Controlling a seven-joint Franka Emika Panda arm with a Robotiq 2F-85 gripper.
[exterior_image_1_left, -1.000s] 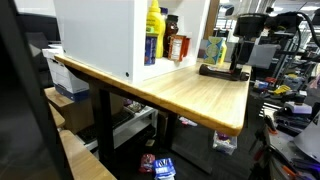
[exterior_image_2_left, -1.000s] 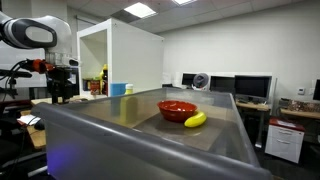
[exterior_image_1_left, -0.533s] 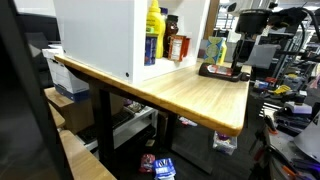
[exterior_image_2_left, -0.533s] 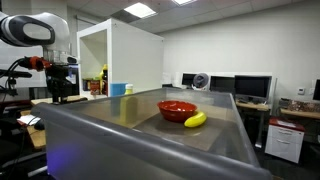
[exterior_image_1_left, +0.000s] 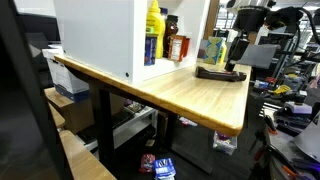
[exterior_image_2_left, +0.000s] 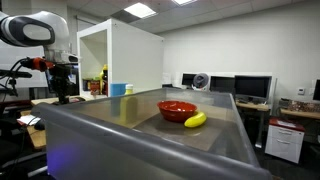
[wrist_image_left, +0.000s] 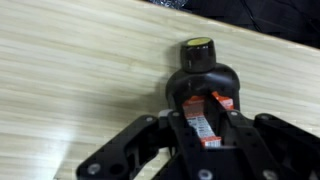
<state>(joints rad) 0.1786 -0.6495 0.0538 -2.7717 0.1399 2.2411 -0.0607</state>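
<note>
- Light wooden counter (exterior_image_1_left: 190, 95) fills most of an exterior view, with a white cabinet (exterior_image_1_left: 100, 35) standing on it and a yellow bottle (exterior_image_1_left: 154, 25) among the containers in its open side.
- At the far end, the claw (exterior_image_1_left: 236, 60) hangs low over a dark bottle (exterior_image_1_left: 215, 72) that lies on its side on the wood.
- In an exterior view from across the room, the claw (exterior_image_2_left: 62, 90) is down beside the cabinet. A red bowl (exterior_image_2_left: 177, 109) and a banana (exterior_image_2_left: 195, 120) sit together on a grey surface in the foreground. The dark bottle cannot be made out here.
- In the wrist view, the claw (wrist_image_left: 205, 115) is closing on the dark bottle (wrist_image_left: 200, 78), fingers on both sides of its red-and-white label. Its yellow cap (wrist_image_left: 197, 47) points away.
</note>
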